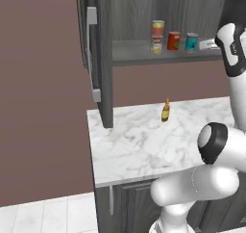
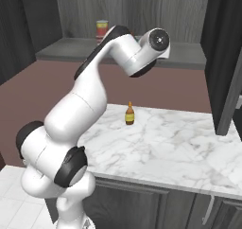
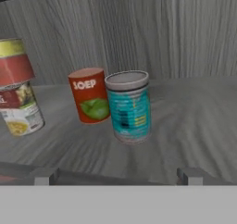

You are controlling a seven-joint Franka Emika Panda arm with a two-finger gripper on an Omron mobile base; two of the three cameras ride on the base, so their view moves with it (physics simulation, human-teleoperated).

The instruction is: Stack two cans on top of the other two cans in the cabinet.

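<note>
On the grey shelf [image 1: 139, 51] of the dark wood-grain cabinet [image 1: 103, 58], three groups of cans stood in a row. At the left of the hand view, the short can with the red-and-yellow label [image 3: 14, 63] sat already stacked on the cream-labelled can [image 3: 21, 112], whose label showed a bowl of something yellow; the small print on both was too blurred for me to read. The red-orange can [image 3: 89, 96] stood next, upright, with the white word "SOEP" across its upper half and a green leaf shape below it. The teal-blue can [image 3: 128, 106] with its silver top stood just beside it, nearer to me and slightly overlapping it in my view (whether the two touched I could not tell). Its label carried a dark block of fine print and some yellow lines, none of it legible.

My jaws [image 3: 118, 176] stood spread wide, holding nothing, the two fingertips [image 3: 44, 175] low at the front of the shelf, short of the teal-blue can, which lay between them and further in. From the left base view my hand reached in at the right end of the shelf, near that can.

Down on the marble surface [image 1: 144, 145], a small amber bottle [image 1: 166, 111] stood upright, well apart from the cans, with the tall cabinet door [image 1: 96, 54] hanging open to the left.
</note>
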